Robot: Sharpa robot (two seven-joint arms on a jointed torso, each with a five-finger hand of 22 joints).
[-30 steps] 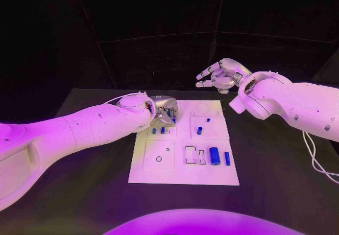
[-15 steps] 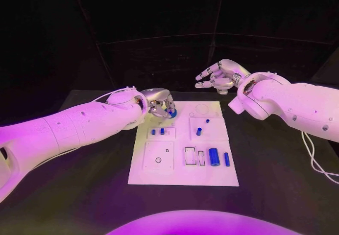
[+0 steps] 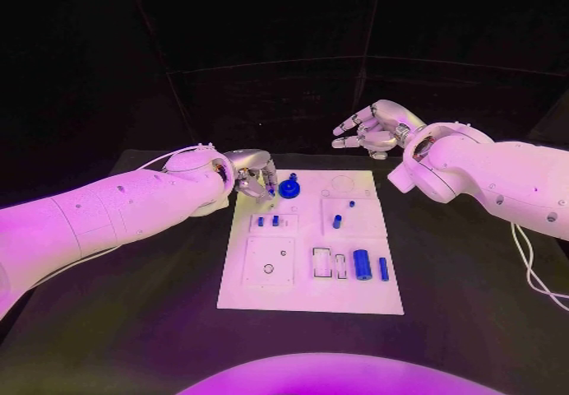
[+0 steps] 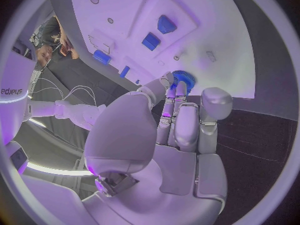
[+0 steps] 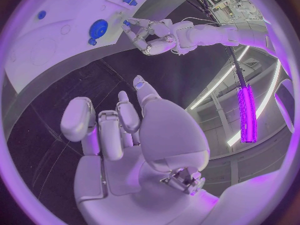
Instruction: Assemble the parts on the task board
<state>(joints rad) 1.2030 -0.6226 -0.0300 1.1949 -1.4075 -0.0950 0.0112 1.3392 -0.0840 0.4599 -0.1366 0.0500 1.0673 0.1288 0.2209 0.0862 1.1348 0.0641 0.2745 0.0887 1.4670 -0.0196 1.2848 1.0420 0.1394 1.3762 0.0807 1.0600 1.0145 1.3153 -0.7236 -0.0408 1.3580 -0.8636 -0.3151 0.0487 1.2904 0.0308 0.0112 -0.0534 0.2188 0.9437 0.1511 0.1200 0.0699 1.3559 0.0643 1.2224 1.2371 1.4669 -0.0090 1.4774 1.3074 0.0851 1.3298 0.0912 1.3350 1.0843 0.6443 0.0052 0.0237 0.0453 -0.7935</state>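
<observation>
Two white arms reach over the black table [image 3: 142,329] from either side. Coming in low and slanting up toward the far end of the task board [image 3: 311,292], the left hand [image 3: 252,175] has its fingers bunched and pointing at a round blue gear-like part [image 3: 289,189] near the board's far left corner; in the left wrist view its fingertips [image 4: 171,91] lie right at the toothed rim of that part [image 4: 184,79], though I cannot tell whether they actually pinch it. The right hand [image 3: 377,127] hangs in the air beyond the board's far right corner, well off the surface, fingers loosely spread and holding nothing. Nearer on the board, a thick blue cylinder [image 3: 362,264] lies flat with its long axis running toward and away from the robot, and a thinner blue pin [image 3: 383,267] lies just beside it, parallel
</observation>
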